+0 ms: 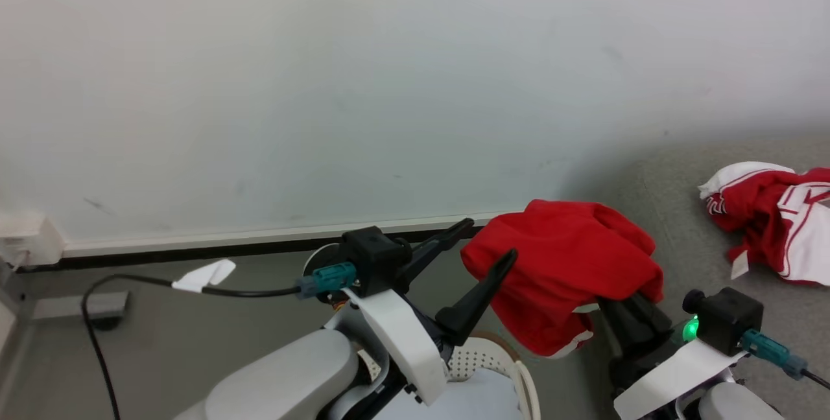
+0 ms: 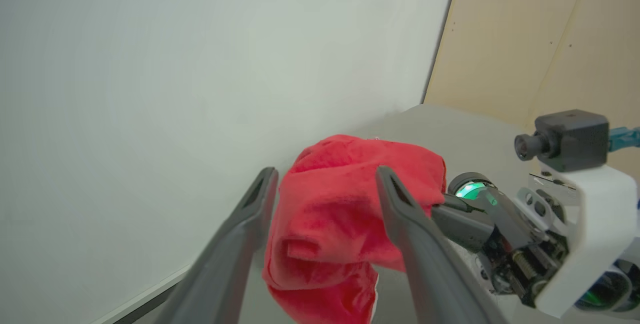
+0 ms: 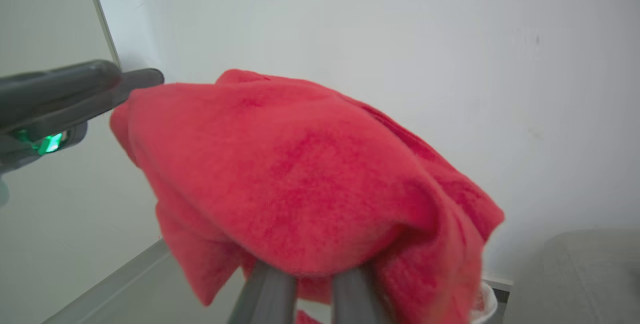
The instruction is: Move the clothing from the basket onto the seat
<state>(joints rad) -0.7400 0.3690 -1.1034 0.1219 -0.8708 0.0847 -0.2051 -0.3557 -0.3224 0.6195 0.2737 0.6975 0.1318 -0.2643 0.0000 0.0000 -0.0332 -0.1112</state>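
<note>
My right gripper (image 1: 630,316) holds a bright red garment (image 1: 564,268) up in the air, just left of the grey seat (image 1: 674,212). In the right wrist view the garment (image 3: 300,174) drapes over both close-set fingers (image 3: 265,289) and hides their tips. My left gripper (image 1: 489,242) stands open at the garment's left edge, with nothing between its fingers (image 2: 385,184). A second red and white garment (image 1: 771,219) lies crumpled on the seat at the right. The basket's tan rim (image 1: 519,368) shows at the bottom, under my left arm.
A pale bluish-white sheet (image 1: 480,400) lies inside the basket. A plain white wall (image 1: 389,83) with a skirting board runs close behind. A black cable (image 1: 130,280) hangs from my left wrist camera, in front of the grey floor at the left, near a wall box (image 1: 26,238). A wooden panel (image 2: 540,39) stands beyond the seat.
</note>
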